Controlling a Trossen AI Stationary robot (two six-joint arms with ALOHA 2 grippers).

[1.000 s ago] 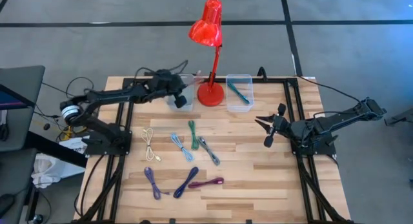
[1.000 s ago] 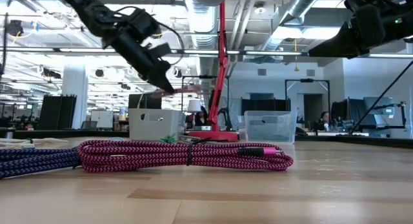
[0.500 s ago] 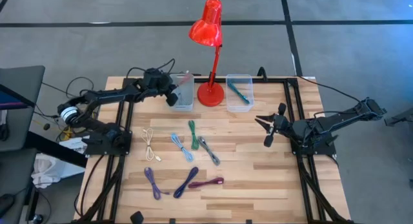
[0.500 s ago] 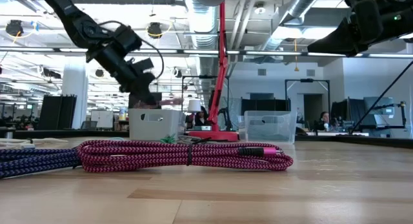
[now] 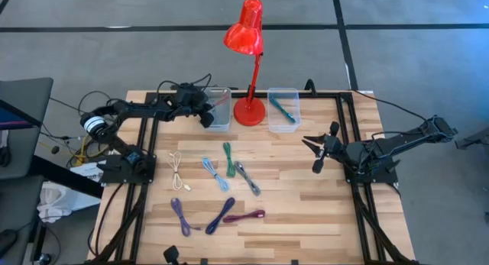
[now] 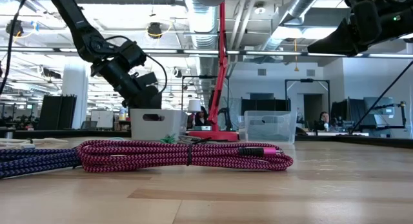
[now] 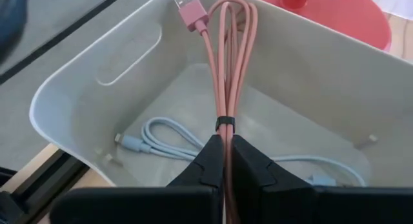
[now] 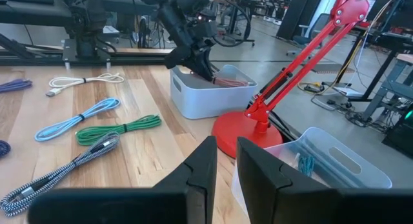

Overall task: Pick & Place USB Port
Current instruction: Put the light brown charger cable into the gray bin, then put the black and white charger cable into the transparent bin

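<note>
My left gripper (image 7: 224,161) reaches into the white left bin (image 7: 97,75), shut on a coiled pink USB cable (image 7: 227,56). In the high view this gripper (image 5: 207,114) sits at the bin's (image 5: 218,126) left wall. In the low view it (image 6: 146,99) dips behind the bin's (image 6: 155,124) rim. A light blue cable (image 7: 155,139) lies on the bin's floor. My right gripper (image 5: 318,148) waits open above the table's right side and touches nothing. Its fingertips (image 8: 225,161) show a narrow gap. My left gripper pinches the pink cable's bundled strands between its two fingers, just behind the black tie band (image 7: 224,123). The fingers slant down into the bin from the table's left and lie along the bundle. The plug end (image 7: 189,7) leans on the bin's inner wall.
A red desk lamp (image 5: 248,66) stands between the left bin and a clear right bin (image 5: 283,109) that holds a teal cable. Several coiled cables lie mid-table: white (image 5: 177,170), light blue (image 5: 210,172), green (image 5: 229,159), braided (image 5: 246,178), purple (image 5: 181,216), dark blue (image 5: 220,214), magenta (image 5: 244,217).
My left gripper has come down from above the left bin, first drawing toward the table's left, and now dips into the bin. The pink cable went down with it, from above the rim to inside the bin.
</note>
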